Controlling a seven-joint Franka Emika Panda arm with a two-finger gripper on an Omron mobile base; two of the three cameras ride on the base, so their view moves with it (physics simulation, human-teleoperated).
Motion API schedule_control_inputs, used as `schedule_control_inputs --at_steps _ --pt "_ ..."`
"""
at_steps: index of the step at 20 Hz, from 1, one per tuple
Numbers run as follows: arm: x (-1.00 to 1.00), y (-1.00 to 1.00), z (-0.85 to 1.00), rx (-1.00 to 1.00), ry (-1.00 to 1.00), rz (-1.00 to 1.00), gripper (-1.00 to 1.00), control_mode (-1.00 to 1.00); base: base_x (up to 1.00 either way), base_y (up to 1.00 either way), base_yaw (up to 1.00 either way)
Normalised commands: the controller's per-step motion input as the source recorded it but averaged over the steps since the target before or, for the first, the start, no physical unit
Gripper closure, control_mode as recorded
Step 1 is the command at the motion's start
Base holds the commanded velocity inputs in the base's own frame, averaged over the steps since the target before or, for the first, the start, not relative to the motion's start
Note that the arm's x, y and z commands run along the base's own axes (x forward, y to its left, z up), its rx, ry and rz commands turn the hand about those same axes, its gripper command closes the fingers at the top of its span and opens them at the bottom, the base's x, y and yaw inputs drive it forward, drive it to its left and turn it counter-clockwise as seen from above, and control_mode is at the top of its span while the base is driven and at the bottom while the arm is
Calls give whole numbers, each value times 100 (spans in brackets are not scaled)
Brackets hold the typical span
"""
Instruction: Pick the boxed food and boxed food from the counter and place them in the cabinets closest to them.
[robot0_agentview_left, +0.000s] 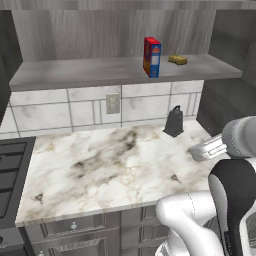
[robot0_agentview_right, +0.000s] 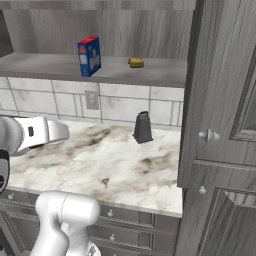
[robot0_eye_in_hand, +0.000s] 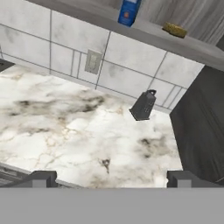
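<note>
My pincer (robot0_eye_in_hand: 111, 178) hangs wide open and empty. The red-and-blue boxed food (robot0_agentview_left: 152, 57) stands upright on the cabinet shelf (robot0_agentview_left: 90, 71), well above and beyond it. I judge it light, stiff and slightly slick; I'd pinch its narrow sides mid-height.

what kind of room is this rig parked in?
A rendered kitchen, most likely: a marble-look counter on knobbed drawers, a tiled backsplash, a black gas stove at its left end, and a box grater standing by the wall.
</note>
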Motion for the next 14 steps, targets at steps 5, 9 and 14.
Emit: schedule_control_inputs --at_steps 5,9,14 --pt "-8 4 -29 -3 2 0 -100 -100 0 0 0" --pt "0 0 0 0 0 0 -100 -100 0 0 0" --pt "0 0 -2 0 1 0 -100 100 -1 0 0"
